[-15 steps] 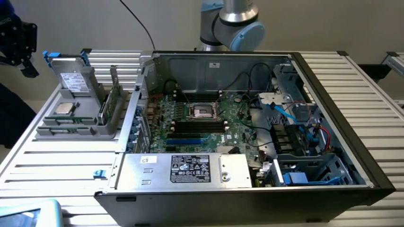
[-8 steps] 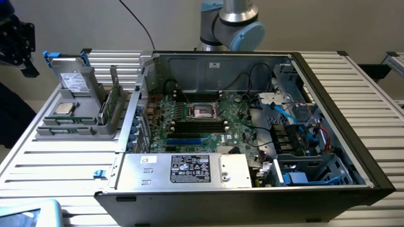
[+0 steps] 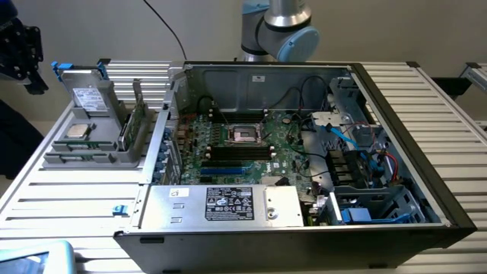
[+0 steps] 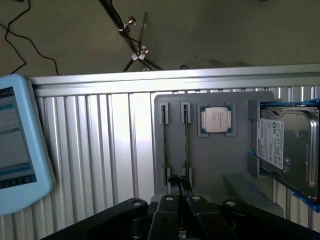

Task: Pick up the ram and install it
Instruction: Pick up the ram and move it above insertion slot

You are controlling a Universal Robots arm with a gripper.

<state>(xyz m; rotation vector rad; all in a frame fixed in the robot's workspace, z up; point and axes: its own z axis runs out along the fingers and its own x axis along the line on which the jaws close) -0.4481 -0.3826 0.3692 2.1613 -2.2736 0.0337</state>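
Observation:
The ram (image 3: pixel 131 130) is a long green stick standing on its edge in a grey holder tray (image 3: pixel 61 157), at the exterior view's left beside the open computer case (image 3: pixel 396 131). In the wrist view the ram (image 4: pixel 186 140) is edge-on, a thin dark line in one of two narrow slots of the tray (image 4: pixel 215 160). My gripper (image 4: pixel 178 184) hangs above the tray, over the near end of those slots and apart from the ram. The black memory slots (image 3: pixel 239 151) lie on the motherboard just below the processor socket (image 3: pixel 245 134).
A silver processor chip (image 4: pixel 216 120) and a grey drive with blue tabs (image 4: pixel 285 145) share the tray. A light-blue tablet (image 4: pixel 17 145) lies on the slatted table (image 4: pixel 110 140). The power supply (image 3: pixel 220 205) and cables (image 3: pixel 357 148) crowd the case. A black device (image 3: pixel 19 51) stands beyond the table.

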